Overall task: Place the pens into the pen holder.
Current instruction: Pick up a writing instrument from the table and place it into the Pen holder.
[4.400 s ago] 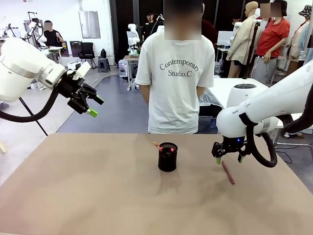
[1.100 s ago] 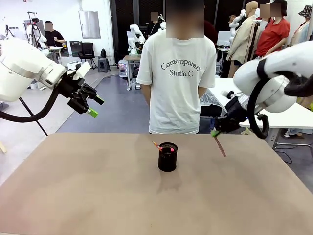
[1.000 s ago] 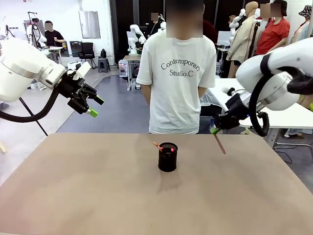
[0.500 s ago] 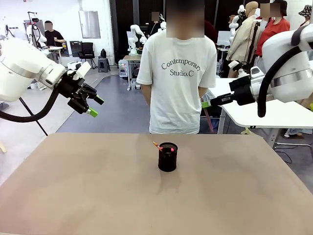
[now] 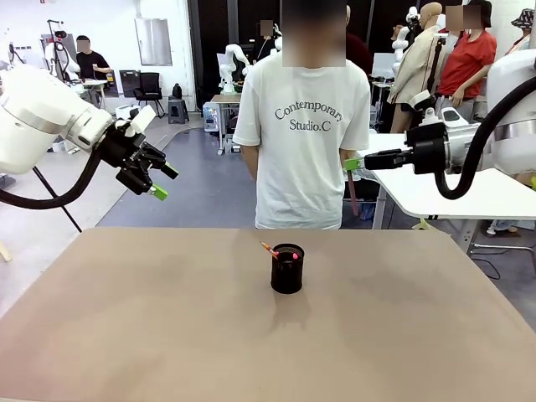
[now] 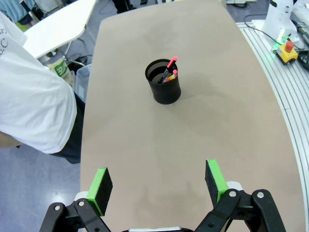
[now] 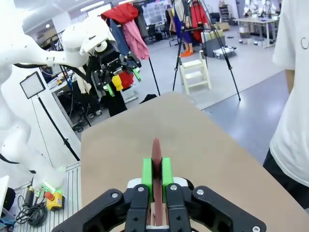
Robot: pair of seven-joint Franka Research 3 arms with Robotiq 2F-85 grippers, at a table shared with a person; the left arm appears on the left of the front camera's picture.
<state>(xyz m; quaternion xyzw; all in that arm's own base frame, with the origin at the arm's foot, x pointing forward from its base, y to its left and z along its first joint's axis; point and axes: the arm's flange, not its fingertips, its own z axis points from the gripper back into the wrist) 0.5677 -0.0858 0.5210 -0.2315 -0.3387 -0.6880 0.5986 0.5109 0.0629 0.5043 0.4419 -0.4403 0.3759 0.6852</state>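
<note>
Risk is sitting with the reddish-pink pen: you are pinching it between the right fingers, its tip poking out beyond them, high above the surface. The pen holder is standing well below and ahead of them, two pens already leaning inside. Misalign the tip and it is catching the rim. Left fingers are hanging spread, empty.

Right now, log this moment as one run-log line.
right tool: shut on reddish pen, raised above table | left tool: open, empty | pen holder: upright on table, holds two pens
</note>
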